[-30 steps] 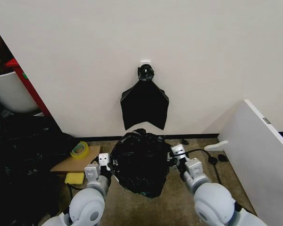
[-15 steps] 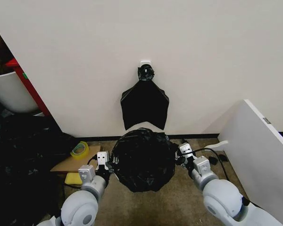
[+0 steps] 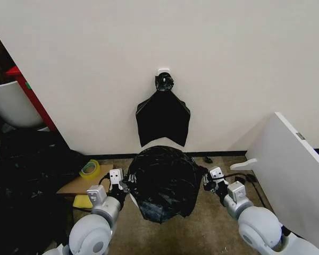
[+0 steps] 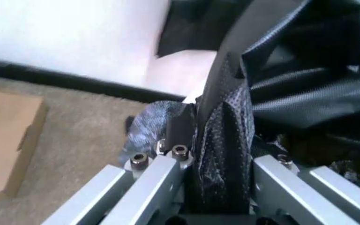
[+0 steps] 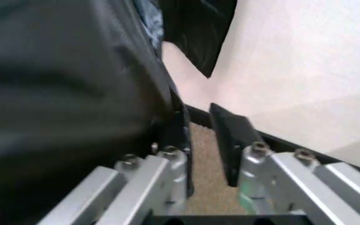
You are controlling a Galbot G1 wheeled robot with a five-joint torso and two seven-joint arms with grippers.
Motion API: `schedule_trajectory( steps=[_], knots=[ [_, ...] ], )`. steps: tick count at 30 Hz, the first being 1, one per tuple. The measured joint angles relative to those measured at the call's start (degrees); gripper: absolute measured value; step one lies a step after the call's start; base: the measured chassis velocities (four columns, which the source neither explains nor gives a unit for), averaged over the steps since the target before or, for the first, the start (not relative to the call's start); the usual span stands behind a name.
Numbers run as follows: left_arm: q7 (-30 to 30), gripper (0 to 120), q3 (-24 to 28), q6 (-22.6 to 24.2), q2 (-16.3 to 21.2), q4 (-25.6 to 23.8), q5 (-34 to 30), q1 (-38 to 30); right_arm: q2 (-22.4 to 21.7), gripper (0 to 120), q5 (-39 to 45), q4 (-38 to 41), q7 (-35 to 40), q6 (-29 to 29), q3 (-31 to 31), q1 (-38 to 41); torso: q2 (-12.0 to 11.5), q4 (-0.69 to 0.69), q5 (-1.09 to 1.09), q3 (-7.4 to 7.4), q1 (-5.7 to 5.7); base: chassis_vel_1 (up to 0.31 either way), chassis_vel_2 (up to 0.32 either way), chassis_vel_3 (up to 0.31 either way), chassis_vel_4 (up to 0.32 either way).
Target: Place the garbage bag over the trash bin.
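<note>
Nearest the robot, the two arms are held forward on either side of the garbage bag, which is stretched wide between them above the carpeted floor. The left hand is set against the bag's left edge; in the left wrist view its fingers are seen pinching a fold of the black plastic. The right hand is placed at the bag's right edge. In the right wrist view a gap shows between its fingers, with the plastic lying against the inner one; whether film is actually gripped there cannot be told.

The trash bin is probably covered by the bag, though a white sliver of it can be made out under the plastic at the bag's lower left.

To the left, near the left arm, a yellow sponge and a cardboard sheet carrying a roll of tape lie on the floor, beside a heap of dark sheeting. To the right, a white panel leans in, and cables lie between it and the right hand, so the open floor is bounded on both sides.

Farther off, a black baseboard edges the wall, and a flat black bundle of bags hangs knotted from a hook just beyond the bag. At far left a white tub is seen.
</note>
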Motion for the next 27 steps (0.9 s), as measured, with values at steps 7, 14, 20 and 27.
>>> schedule_trajectory(
  steps=[7,14,20,27],
  knots=[
    [-5.01,0,-0.34,2.05,-0.62,1.97,-3.23,-1.72,1.16,39,-0.78,4.39,2.69,-0.52,1.85,-3.23,0.00,0.00,-0.01,0.00,0.00,0.000,0.000,0.000,0.000],
    [-11.81,0,-1.34,5.59,-2.10,2.79,-8.95,-1.87,-0.43,69,0.94,13.01,3.16,-4.77,2.64,-5.76,0.00,0.01,-0.04,0.00,0.00,0.000,0.000,0.000,0.000],
    [-14.16,0,-1.04,7.25,-2.49,2.44,-12.81,-2.79,-1.17,92,-5.04,17.65,-8.24,-4.39,-2.02,-9.84,0.00,-0.01,-0.01,0.00,0.00,0.000,0.000,0.000,0.000],
    [-14.97,0,-0.76,7.90,-2.62,3.28,-15.26,-3.61,-1.19,99,-15.42,16.50,-14.86,1.39,-4.65,-14.36,0.00,0.00,-0.02,0.00,0.00,0.000,0.000,0.000,0.000]
  ],
)
